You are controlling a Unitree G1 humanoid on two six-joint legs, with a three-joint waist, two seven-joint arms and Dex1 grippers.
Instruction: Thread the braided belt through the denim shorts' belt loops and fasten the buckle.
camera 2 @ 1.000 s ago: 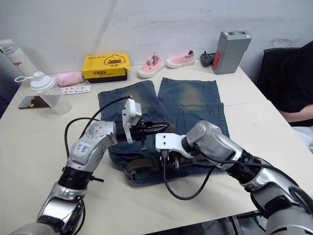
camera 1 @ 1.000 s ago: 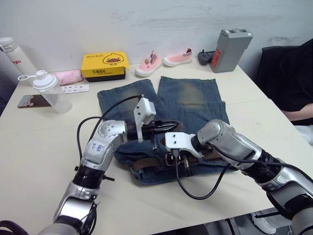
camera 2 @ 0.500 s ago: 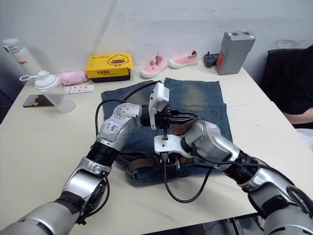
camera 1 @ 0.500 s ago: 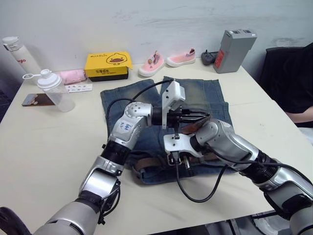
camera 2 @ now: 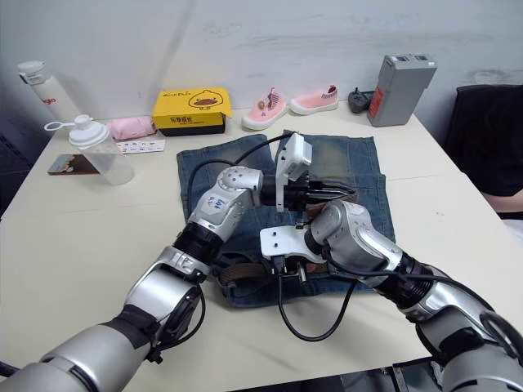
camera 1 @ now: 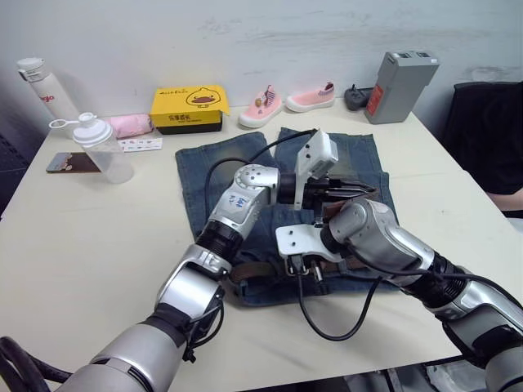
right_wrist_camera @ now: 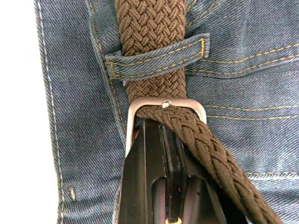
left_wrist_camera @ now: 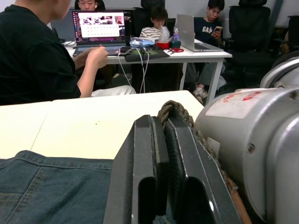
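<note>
I count one pair of denim shorts (camera 1: 245,175) on the table (camera 1: 98,245), one braided belt (right_wrist_camera: 149,28) with one silver buckle (right_wrist_camera: 166,106), and one belt loop (right_wrist_camera: 156,58) that I can make out up close. Two pink shoes (camera 1: 288,100) sit at the far edge. There is one yellow box (camera 1: 189,109), one grey box (camera 1: 400,86), one shaker bottle (camera 1: 102,151), one white bottle (camera 1: 45,90) and one phone (camera 1: 72,162). In the left wrist view I count four people (left_wrist_camera: 42,65) and two laptops (left_wrist_camera: 98,25).
</note>
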